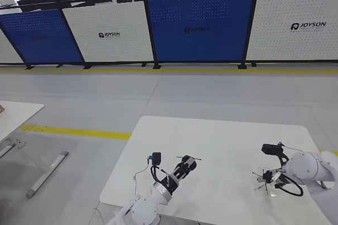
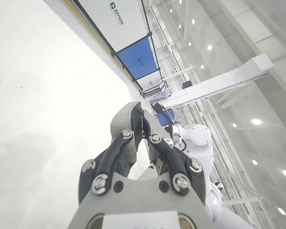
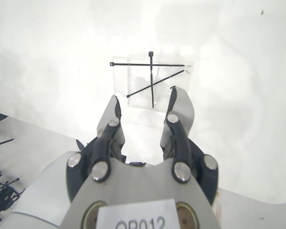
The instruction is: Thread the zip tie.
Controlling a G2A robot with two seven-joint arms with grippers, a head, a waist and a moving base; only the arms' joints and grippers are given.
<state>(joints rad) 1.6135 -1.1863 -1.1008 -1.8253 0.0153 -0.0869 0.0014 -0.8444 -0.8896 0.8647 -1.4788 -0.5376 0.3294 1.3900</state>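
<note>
**Top view.** You are looking down on a white tabletop (image 1: 225, 140). Your left end effector (image 1: 188, 162) sits at about 9 o'clock from the tabletop's middle and points toward 1 o'clock. A thin black held zip tie (image 1: 190, 159) crosses its tip and sticks out on both sides. Your right end effector (image 1: 272, 179) sits at about 4 o'clock from the middle, near the tabletop's right edge. It is right over a small cluster of loose zip ties (image 1: 259, 175), which show as fine black lines beside it. The two end effectors are well apart.

**Left wrist view.** Your left end effector (image 2: 141, 107) has its two fingers pressed together, with the ribbed black pads (image 2: 136, 120) meeting along their length. The strip between them is hard to make out from this angle. The bare white tabletop (image 2: 38, 72) lies beneath it.

**Right wrist view.** Your right end effector (image 3: 144, 94) is spread wide, with nothing between its fingers. Just beyond its fingertips a clear square plate (image 3: 138, 77) lies flat on the tabletop (image 3: 62, 24). The three loose zip ties (image 3: 152, 72) lie on the plate, crossing one another. One runs straight across the plate, one lies at right angles to it, and one lies slanted. Each has a small square head at one end. Neither finger touches the ties.
</note>
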